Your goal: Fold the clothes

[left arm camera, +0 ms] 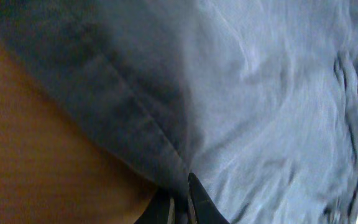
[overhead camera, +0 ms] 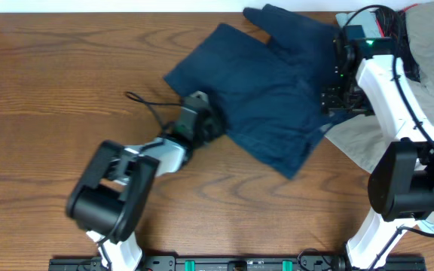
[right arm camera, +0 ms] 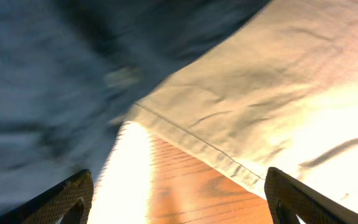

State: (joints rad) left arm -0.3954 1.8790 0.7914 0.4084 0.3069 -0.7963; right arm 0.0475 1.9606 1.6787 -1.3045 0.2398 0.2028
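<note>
**Navy shorts (overhead camera: 262,98) spread on a brown wood-grain table (overhead camera: 44,83)**

The shorts lie rumpled but mostly flat on the bare wood. At their near-left hem the left gripper (overhead camera: 211,126) is clenched on the cloth. At their right edge the right gripper (right arm camera: 179,202) hangs with jaws spread wide, above a khaki garment (overhead camera: 356,139) that touches the shorts. Right of the shorts, further off, lies a pale grey cloth (overhead camera: 432,45)

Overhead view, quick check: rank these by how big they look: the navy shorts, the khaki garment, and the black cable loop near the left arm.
Largest: navy shorts.
Next: khaki garment, though it is partly covered and cut off by the frame, so its full size is unsure.
Smallest: black cable loop.
</note>
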